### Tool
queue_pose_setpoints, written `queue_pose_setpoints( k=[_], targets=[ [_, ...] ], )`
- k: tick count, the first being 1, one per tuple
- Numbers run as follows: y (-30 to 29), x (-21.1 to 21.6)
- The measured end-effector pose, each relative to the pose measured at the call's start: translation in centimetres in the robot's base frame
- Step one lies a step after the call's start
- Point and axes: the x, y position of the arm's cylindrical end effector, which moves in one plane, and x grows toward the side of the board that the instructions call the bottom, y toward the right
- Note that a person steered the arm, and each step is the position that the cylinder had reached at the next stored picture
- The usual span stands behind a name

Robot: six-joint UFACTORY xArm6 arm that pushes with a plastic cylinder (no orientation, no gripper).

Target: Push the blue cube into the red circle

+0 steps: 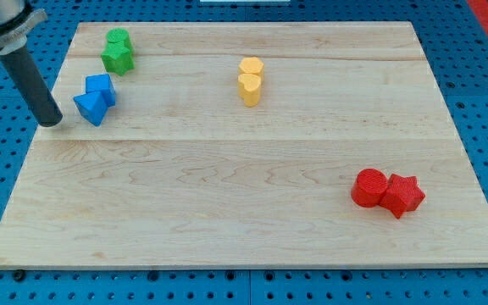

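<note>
Desk (pixel 227 220): pale wooden board.

Near right: red circle (pixel 368 187), touching a red star-shaped block (pixel 402 195) on its right.

Far centre: two yellow blocks (pixel 250 80), touching, shapes unclear.

Far left: blue cube (pixel 100 89) touching a blue triangular block (pixel 90 108); my tip (pixel 51 121) stands just left of this pair, well apart from the red circle. No fingers fitted; nothing held.

Farthest left: two green blocks (pixel 118 51), touching.

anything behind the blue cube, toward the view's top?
A second blue block touches the blue cube from in front, covering the cube's lower part. Beyond sit green blocks. My tip is at the cube's left.
</note>
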Motion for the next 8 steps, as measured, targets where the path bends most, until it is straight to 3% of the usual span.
queue_pose_setpoints(
  k=[4,6,8],
  targets=[
    [1.6,-8.2],
    [3.4,-6.3],
    [10.6,-5.0]
  ],
)
